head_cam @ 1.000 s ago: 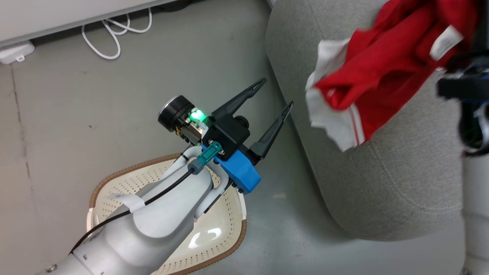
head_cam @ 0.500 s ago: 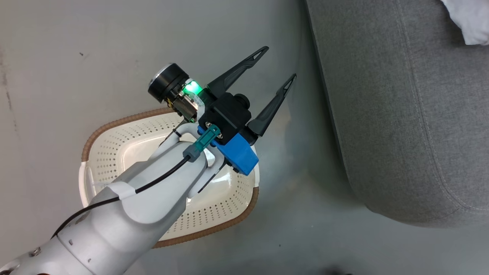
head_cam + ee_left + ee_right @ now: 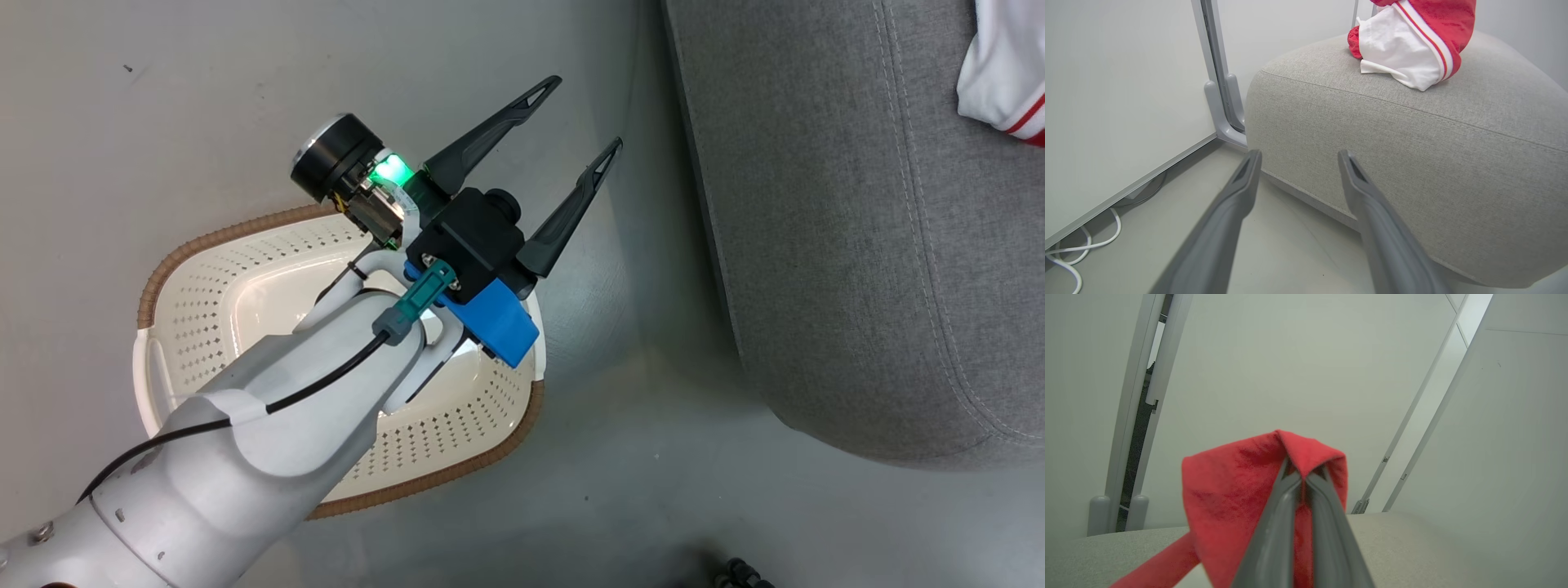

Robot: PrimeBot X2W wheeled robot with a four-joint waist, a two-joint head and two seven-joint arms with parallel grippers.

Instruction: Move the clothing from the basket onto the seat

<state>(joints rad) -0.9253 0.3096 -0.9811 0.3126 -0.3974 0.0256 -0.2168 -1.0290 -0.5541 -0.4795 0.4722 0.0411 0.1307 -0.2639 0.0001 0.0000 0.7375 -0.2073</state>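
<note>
Red fabric, the clothing (image 3: 1412, 45), lies with its white-panelled end on the grey seat (image 3: 857, 245), and the right claw (image 3: 1302, 475), shut tight, pinches a red fold above it. The step in hand looks like the set-down; the next move calls for lowering the fold and letting go. The left claw (image 3: 585, 112) hangs spread wide and empty over the basket (image 3: 204, 245) on the floor; what shows of the basket holds no clothes.
</note>
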